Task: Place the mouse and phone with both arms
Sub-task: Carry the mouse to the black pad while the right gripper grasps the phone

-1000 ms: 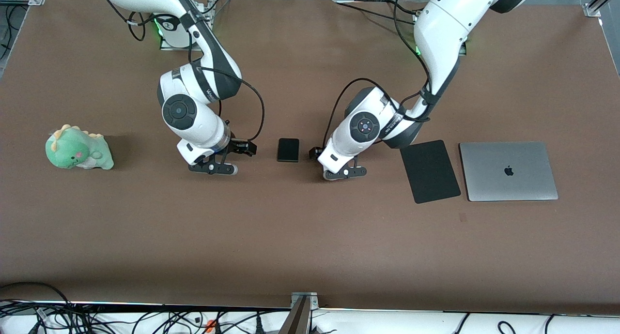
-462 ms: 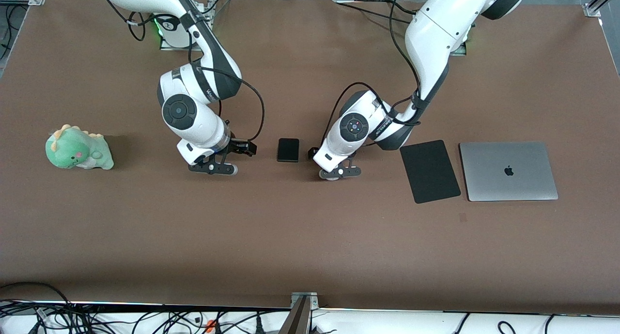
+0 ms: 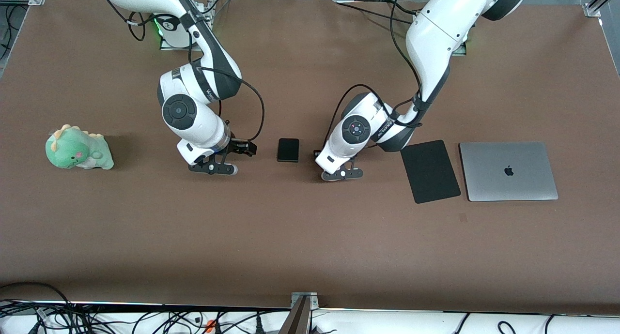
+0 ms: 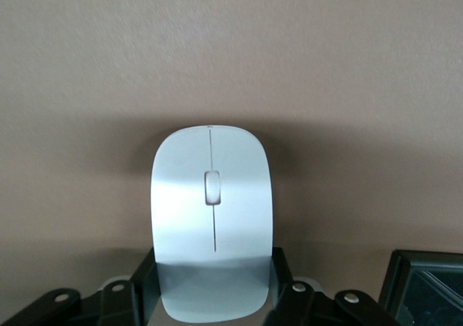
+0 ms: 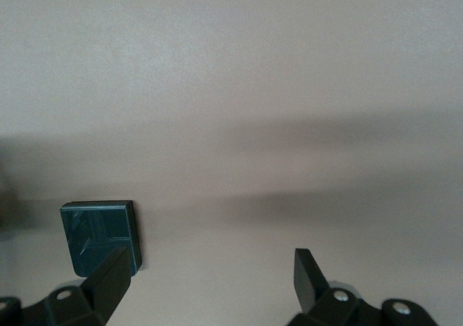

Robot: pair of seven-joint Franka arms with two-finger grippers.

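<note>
The left gripper has its jaws shut on the mouse, low on the bench beside the phone. The right gripper waits wide open, empty, just beside the phone. The glossy mouse may slip when lifted.

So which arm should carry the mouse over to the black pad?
The left. Its tool is already shut on the mouse, with the phone beside it. The right tool is open near the phone.
</note>
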